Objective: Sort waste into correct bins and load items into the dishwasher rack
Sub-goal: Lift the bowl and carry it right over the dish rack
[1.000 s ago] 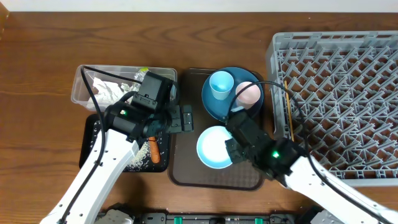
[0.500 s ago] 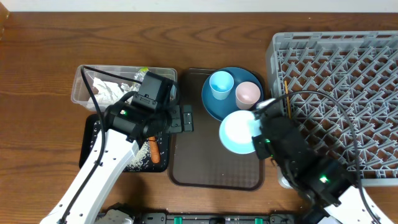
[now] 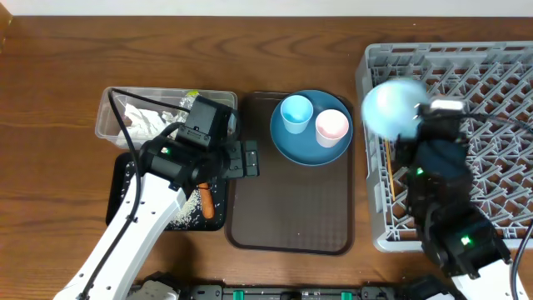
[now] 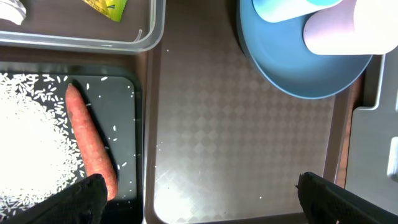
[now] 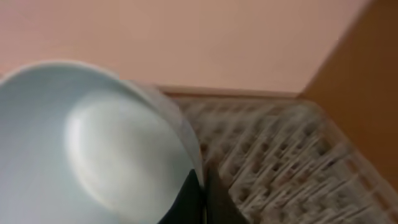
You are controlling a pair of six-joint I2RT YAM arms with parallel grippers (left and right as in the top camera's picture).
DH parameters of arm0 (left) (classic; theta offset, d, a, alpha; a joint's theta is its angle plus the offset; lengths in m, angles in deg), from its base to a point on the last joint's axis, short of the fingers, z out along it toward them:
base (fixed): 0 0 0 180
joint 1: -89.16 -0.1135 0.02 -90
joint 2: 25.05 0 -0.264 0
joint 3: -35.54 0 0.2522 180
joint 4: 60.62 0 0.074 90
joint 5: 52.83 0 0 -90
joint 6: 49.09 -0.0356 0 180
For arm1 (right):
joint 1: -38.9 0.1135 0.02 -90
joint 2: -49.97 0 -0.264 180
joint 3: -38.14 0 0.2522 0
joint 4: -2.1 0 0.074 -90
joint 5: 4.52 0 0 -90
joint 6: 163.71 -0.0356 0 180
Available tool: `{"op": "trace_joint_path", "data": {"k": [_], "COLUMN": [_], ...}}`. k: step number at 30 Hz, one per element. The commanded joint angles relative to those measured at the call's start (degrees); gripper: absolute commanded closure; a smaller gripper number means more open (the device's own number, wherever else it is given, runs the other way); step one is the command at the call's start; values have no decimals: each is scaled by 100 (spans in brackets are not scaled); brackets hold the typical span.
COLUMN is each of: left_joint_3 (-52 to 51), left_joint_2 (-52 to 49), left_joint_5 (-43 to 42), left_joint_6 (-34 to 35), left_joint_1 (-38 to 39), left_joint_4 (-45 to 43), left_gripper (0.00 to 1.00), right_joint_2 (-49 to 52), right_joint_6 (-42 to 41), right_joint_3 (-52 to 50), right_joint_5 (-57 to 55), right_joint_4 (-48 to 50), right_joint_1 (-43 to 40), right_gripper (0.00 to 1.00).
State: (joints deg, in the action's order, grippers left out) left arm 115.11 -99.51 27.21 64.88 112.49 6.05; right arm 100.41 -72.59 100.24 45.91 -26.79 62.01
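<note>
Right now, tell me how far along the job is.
Done: napkins and wrapper sit in the clear tub, rice and carrot in the black tray. In hand: the right gripper holds the bowl above the rack's left edge. Left: the plate, with the light blue cup and pink cup on it, waits on the brown tray.

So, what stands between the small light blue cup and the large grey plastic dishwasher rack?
The small pink cup, sharing the round dark blue plate with the light blue cup; the overhead view shows it.
</note>
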Motion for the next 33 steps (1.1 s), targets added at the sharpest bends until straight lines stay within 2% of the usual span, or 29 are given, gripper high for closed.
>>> {"op": "trace_joint_path", "data": {"k": [1,5,8,17,23,29,33], "left_joint_3": [83,81,83,83,83,83,83], "left_joint_2": [35,35,35,35,35,35,35], "left_joint_5": [11,11,11,11,11,11,11], "left_joint_6": [-15,-15,-15,-15,-15,-15,-15], "left_joint_1": [-28,-28,-28,-28,-28,-28,-28], "left_joint_4": [22,22,22,22,22,22,22], "left_gripper": [0,0,0,0,0,0,0], "right_joint_2": [271,870,1401,3534,4754,5342,5536], "right_joint_6": [1443,2914,3674,5141,5294,5248,4918], "right_joint_3": [74,74,74,74,74,74,74], "right_joint_5": [-715,-804,-800,-560,-492,-269,-129], "right_joint_4": [678,1974,2826,5508,6782,6828,6804], "right_joint_1": [-365,-977,-1429,-2476,-2686,-2603,-2588], "right_gripper": [99,99,99,99,99,99,99]}}
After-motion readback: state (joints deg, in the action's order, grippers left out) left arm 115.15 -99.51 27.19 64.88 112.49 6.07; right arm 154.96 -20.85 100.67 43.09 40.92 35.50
